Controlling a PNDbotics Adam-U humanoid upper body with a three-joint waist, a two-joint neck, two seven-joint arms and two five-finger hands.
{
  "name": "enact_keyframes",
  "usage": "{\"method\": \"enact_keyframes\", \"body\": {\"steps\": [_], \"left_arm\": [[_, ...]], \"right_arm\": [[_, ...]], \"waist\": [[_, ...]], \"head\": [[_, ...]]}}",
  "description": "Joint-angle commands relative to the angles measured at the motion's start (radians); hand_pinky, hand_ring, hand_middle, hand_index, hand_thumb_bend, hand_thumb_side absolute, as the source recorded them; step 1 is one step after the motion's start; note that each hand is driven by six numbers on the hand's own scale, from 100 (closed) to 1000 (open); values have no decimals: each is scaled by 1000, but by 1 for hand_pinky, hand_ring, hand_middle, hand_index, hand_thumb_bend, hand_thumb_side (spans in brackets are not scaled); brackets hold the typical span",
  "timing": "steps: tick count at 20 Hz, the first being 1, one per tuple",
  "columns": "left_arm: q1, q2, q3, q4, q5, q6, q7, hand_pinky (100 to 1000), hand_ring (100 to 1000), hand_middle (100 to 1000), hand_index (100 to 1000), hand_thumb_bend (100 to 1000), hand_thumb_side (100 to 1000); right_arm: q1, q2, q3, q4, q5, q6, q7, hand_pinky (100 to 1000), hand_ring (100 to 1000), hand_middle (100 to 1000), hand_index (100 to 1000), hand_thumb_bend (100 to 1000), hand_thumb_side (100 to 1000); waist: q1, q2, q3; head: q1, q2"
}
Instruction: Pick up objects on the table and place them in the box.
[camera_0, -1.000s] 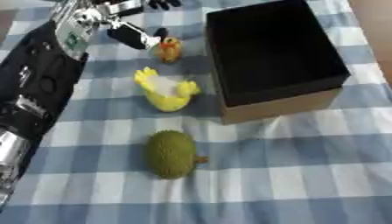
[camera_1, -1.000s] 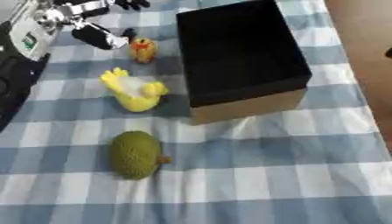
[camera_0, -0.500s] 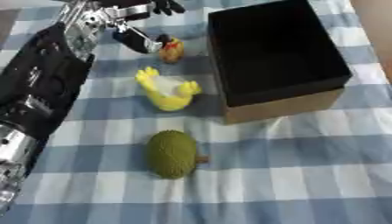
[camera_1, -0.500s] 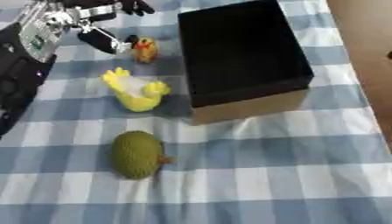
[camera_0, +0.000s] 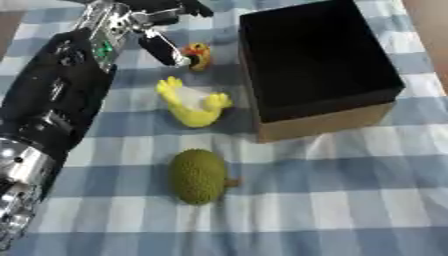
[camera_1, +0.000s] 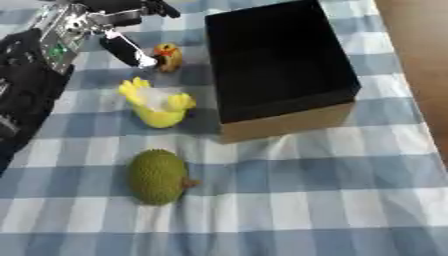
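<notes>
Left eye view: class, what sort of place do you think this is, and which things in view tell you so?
Probably a staged tabletop for robot practice, not a real home: a blue-and-white checked tablecloth, toy props such as a yellow duck and a green jackfruit, and an empty black-lined cardboard box.

Tabletop cloth: blue-and-white check. Box: black inside, tan cardboard outside. Toy duck: yellow. Jackfruit toy: olive green. Small figure: orange-yellow. Left hand: black and silver.

Blue and white checked tablecloth, slightly wrinkled, brown surface beyond its right edge
</notes>
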Motion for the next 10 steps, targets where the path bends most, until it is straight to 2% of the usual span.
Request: {"method": "enact_keyframes", "body": {"steps": [1, 5, 10], "left_arm": [[-20, 10, 13, -4, -39, 15, 30, 926, 924, 878, 955, 378, 327], [-20, 11, 20, 5, -76, 46, 52, 923, 920, 864, 947, 418, 392], [-16, 9, 24, 14, -114, 72, 73, 914, 912, 851, 937, 408, 413]], "right_arm": [[-10, -9, -3, -10, -6, -1, 5, 949, 1000, 421, 983, 100, 464], [-13, -7, -1, -10, -7, 1, 9, 950, 1000, 419, 984, 100, 470], [-17, -2, 1, -10, -5, 3, 16, 951, 1000, 415, 986, 100, 470]], "waist": [[9, -16, -3], [10, -12, -8], [11, -5, -14]], "head": [[8, -11], [12, -12], [16, -13]]}}
